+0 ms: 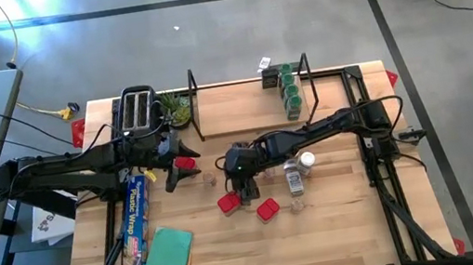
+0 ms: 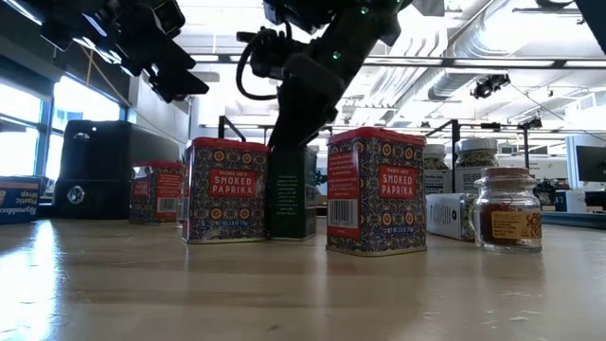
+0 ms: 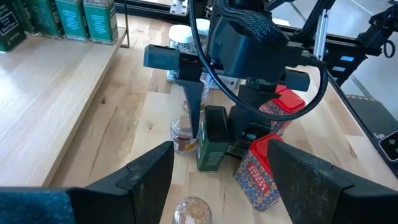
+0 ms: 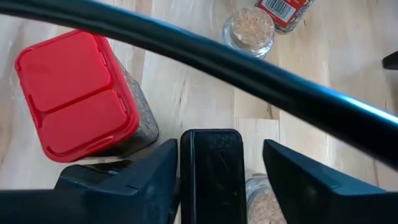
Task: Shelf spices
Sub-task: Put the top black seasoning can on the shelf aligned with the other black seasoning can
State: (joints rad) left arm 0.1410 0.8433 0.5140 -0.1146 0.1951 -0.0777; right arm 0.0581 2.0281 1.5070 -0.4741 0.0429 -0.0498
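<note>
the right gripper (image 1: 243,191) is reaching down mid-table, its wide-spread fingers straddling a dark jar (image 3: 213,138) standing between two red tins (image 1: 268,210), not yet clamping it. the left gripper (image 1: 173,164) is hovering near the toaster (image 1: 137,110), fingers open and holding nothing.

In the low view, two red boxy tins are showing readable labels. The left tin (image 2: 224,189) is carrying "TRADER JOE'S SMOKED PAPRIKA" on a red panel, and the right tin (image 2: 376,190), at its 3 o'clock, is bearing the same words. In the high view, the long blue foil box (image 1: 137,218), lying at about 8 o'clock on the table (image 1: 328,241), is reading "Plastic Wrap" along its length. Other labels are showing print too small to read.
</note>
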